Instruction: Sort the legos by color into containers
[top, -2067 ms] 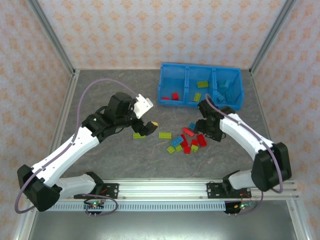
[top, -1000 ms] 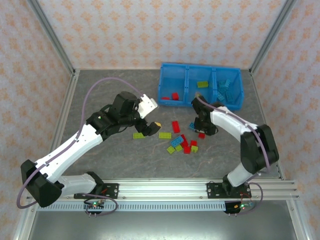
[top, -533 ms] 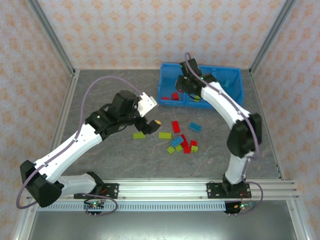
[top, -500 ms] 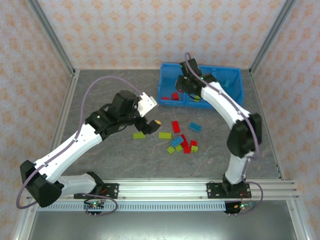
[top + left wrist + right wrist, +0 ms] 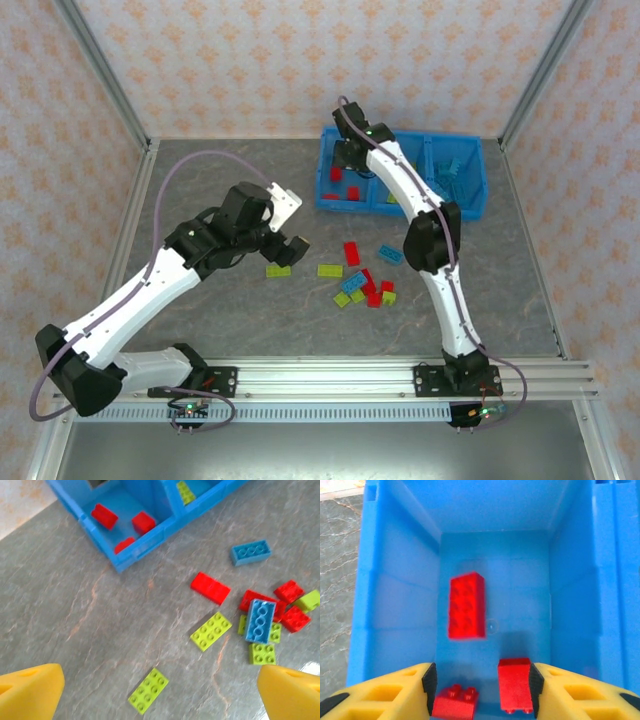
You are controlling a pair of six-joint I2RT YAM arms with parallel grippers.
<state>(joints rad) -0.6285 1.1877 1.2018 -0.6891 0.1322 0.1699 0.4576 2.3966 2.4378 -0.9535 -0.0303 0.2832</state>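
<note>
The containers are one blue bin (image 5: 455,137) with three compartments at the back of the table. My right gripper (image 5: 350,166) hangs over its left compartment (image 5: 400,605), jaws open. A red lego (image 5: 515,685) is dropping, clear of both pads. Two more red legos (image 5: 466,606) (image 5: 455,701) are below. Loose legos lie mid-table: red (image 5: 352,253), blue (image 5: 391,254), yellow-green (image 5: 330,270), and a mixed cluster (image 5: 366,290). My left gripper (image 5: 290,246) is wide open and empty above a yellow-green lego (image 5: 148,690).
The middle compartment holds yellow-green legos (image 5: 186,491) and the right one blue legos (image 5: 455,175). A metal frame (image 5: 130,230) and patterned walls enclose the table. The right arm stretches from its base past the loose pile to the bin.
My right arm carried a red lego from the loose pile up to the bin's left compartment, and its jaws have just parted. The left gripper has drifted slightly left.
</note>
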